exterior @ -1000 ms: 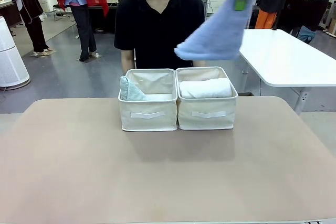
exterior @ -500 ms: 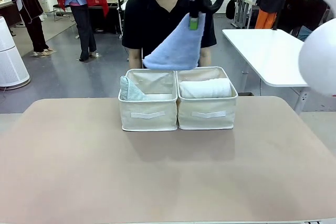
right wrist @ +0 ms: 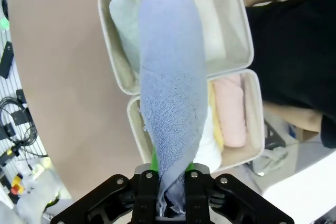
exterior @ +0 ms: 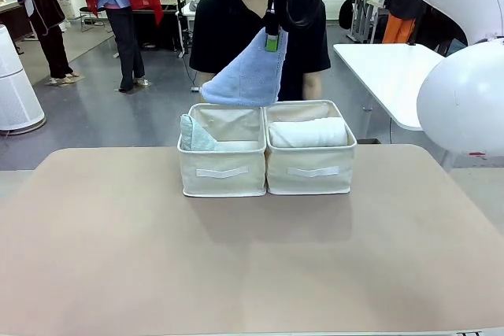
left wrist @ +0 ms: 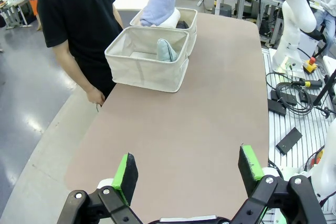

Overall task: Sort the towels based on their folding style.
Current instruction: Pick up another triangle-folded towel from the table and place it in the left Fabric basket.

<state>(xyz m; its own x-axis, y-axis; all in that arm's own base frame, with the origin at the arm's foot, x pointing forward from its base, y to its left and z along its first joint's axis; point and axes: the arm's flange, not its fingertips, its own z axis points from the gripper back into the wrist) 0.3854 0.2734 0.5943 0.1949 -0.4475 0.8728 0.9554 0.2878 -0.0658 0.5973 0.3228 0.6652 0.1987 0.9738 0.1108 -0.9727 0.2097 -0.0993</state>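
Item: periwinkle blue towel (exterior: 250,76), cone-folded, hanging above the two cream baskets, its broad lower end over the rear rim of the left basket (exterior: 221,149).
Holder: right gripper (exterior: 272,38), fingers pinched together on the towel's narrow tip.
Left basket contents: pale mint towel (exterior: 194,134), cone-folded.
Right basket (exterior: 309,147) contents: white rolled towel (exterior: 308,132), pink rolled towel (right wrist: 230,108), yellow edge between them (dark grey one barely glimpsed in the left wrist view).
Left gripper (left wrist: 188,169): fingers wide apart, nothing between them, high over bare table.
Risks: the towel hangs near the shared wall; released off-centre, it likely drapes the divider or lands among the rolls. The slim pinch could slip early. The swinging cloth may unfold.
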